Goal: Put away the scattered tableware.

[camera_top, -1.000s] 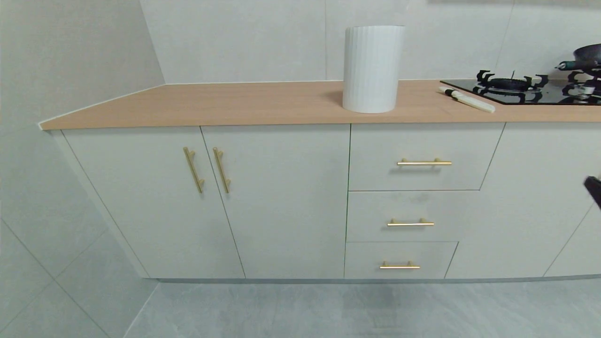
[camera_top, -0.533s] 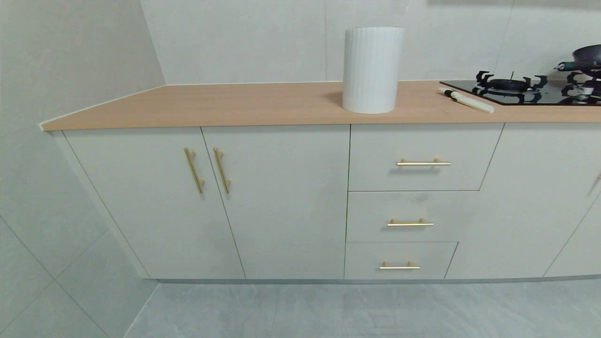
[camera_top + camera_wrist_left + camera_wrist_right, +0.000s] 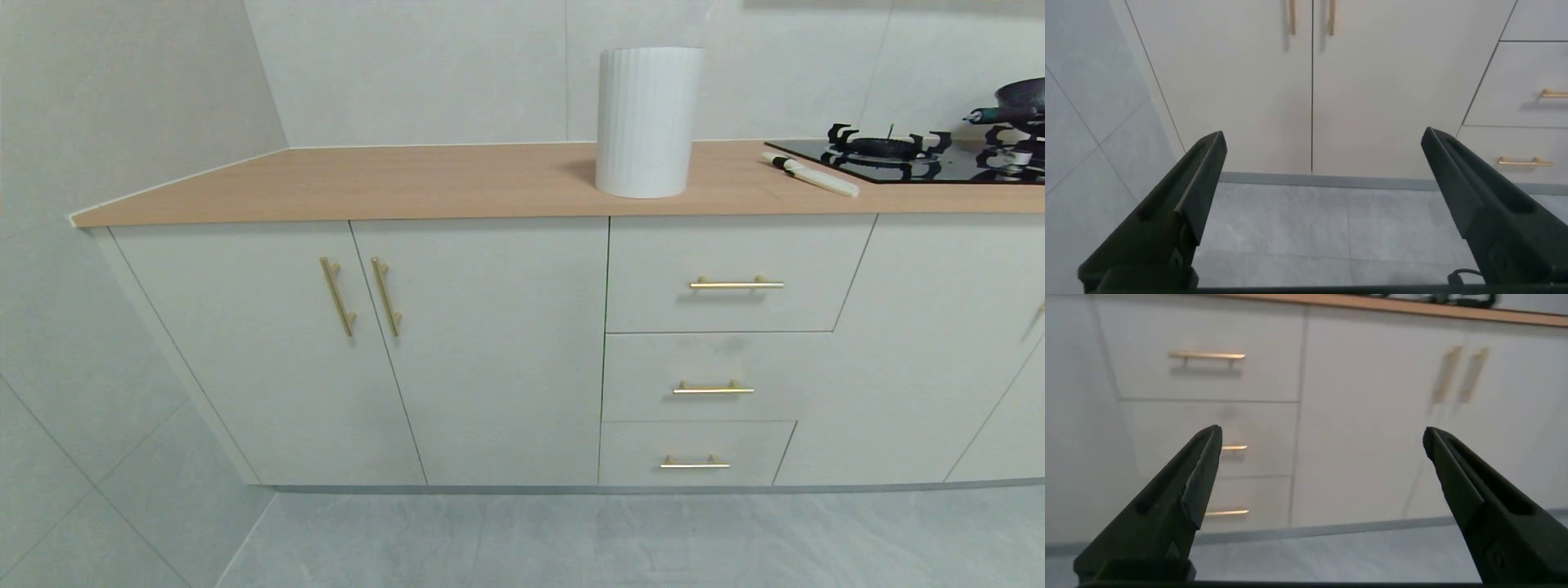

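A knife (image 3: 811,174) with a cream blade and a dark-and-cream handle lies on the wooden countertop (image 3: 408,181), just left of the gas hob. A tall white ribbed container (image 3: 647,121) stands on the counter left of the knife. My left gripper (image 3: 1323,151) hangs open low before the double cabinet doors (image 3: 1310,82), above the floor, holding nothing. My right gripper (image 3: 1323,445) is open too, facing the drawer fronts (image 3: 1208,359) below the counter, with nothing between its fingers.
A black gas hob (image 3: 914,157) with pan supports and a dark pan (image 3: 1020,96) sits at the counter's right end. Below are two cabinet doors with gold handles (image 3: 359,294) and three drawers (image 3: 727,282). Grey tiled floor (image 3: 571,539) lies in front; a wall closes the left side.
A dark piece of my right arm at the right edge of the head view one second ago has dropped out of view. The head camera shifted very slightly.
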